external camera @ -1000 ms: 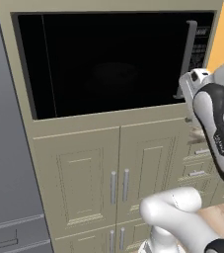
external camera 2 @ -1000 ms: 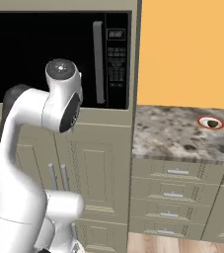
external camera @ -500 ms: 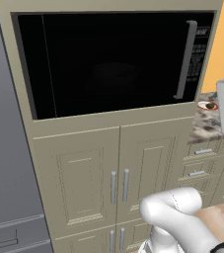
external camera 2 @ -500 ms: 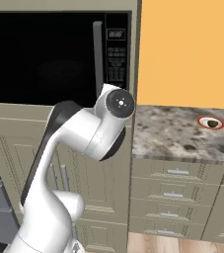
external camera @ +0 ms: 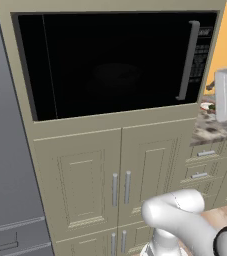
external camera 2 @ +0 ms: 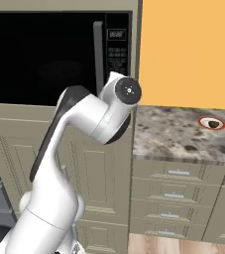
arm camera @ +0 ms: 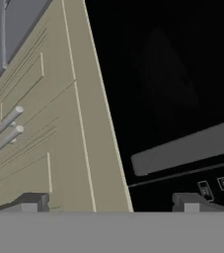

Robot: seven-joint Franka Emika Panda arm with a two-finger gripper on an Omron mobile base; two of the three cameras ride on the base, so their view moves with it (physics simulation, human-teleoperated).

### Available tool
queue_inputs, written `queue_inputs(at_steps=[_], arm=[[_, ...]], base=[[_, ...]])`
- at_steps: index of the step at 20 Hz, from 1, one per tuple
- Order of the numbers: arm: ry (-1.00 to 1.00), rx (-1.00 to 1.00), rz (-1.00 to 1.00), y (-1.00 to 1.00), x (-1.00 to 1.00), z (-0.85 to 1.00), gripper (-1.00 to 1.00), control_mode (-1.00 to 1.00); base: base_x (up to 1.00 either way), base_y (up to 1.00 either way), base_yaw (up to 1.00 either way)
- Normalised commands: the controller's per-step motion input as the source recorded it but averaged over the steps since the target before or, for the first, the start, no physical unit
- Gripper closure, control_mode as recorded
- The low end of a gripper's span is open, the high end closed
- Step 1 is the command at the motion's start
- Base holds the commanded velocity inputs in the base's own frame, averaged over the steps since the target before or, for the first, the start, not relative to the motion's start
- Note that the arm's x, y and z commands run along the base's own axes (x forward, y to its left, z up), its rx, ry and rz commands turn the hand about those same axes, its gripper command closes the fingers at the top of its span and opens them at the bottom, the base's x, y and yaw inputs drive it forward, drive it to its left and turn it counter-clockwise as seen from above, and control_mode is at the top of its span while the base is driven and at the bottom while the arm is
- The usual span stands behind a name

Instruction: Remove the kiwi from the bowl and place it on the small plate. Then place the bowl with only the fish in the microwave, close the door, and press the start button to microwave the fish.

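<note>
Arm has swung right over the last second: a second ago its forearm stood in front of the microwave's lower right corner, half a second ago it was already off toward the stone tabletop, now in the left base view just a white link shows at the far right edge. Base views haven't shifted, so that's the arm, not the base

Current state:
- microwave (external camera: 115, 60) door (external camera 2: 39, 54) is shut, handle (arm camera: 187, 148) lies across the hand view with the button panel (arm camera: 217, 190) just beyond it
- end effector (arm camera: 111, 203) open wide, nothing between the fingertips (arm camera: 29, 201), pointing at the lower edge of the door and the beige cabinet doors (arm camera: 39, 128) under it
- small plate (external camera 2: 212, 123) sits on the tabletop (external camera 2: 178, 136) well to the right of the microwave, with a small dark lump on it. Reads as the kiwi (external camera 2: 213, 123), too small to be certain
- bowl and fish: can't place them; interior behind the black glass is too dark to read

My read: kiwi step looks done and the door is closed, so if the bowl is inside, what's left is the start button. The open end effector is near the panel but not on it. Risk: wide fingers could hit a wrong key or snag the handle
</note>
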Motion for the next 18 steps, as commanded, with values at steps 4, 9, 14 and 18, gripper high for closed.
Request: queue_inputs(at_steps=[4, 9, 14, 18], arm=[[0.0, 0.06, 0.0, -0.2, 0.27, 0.0, -1.0, -1.0], [0.0, 0.06, 0.0, -0.05, 0.3, 0.0, -1.0, -1.0], [0.0, 0.05, -0.01, 0.0, 0.33, 0.0, -1.0, -1.0], [0.0, 0.05, -0.01, -0.01, 0.32, 0.0, -1.0, -1.0]], base=[[0.0, 0.0, 0.0], [0.0, 0.0, 0.0], [0.0, 0.0, 0.0], [0.0, 0.0, 0.0]])
